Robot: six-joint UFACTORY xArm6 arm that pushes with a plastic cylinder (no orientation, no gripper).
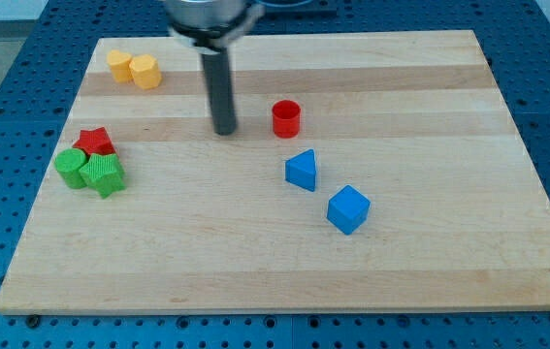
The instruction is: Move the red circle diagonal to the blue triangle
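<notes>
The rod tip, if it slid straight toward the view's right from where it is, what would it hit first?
Most likely the red circle. My tip sits to its left at nearly the same height in the view; the blue triangle lies lower, seemingly off that line, though depth is uncertain.

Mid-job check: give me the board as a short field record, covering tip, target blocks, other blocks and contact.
tip: my tip rests on the wooden board, to the view's left of the red circle, with a gap between
red circle: just above the blue triangle, slightly to its left, apart from it
blue cube: lower right of the triangle
left cluster: red star, two green blocks touching
top left: two yellow blocks side by side
contact: tip touches no block
</notes>
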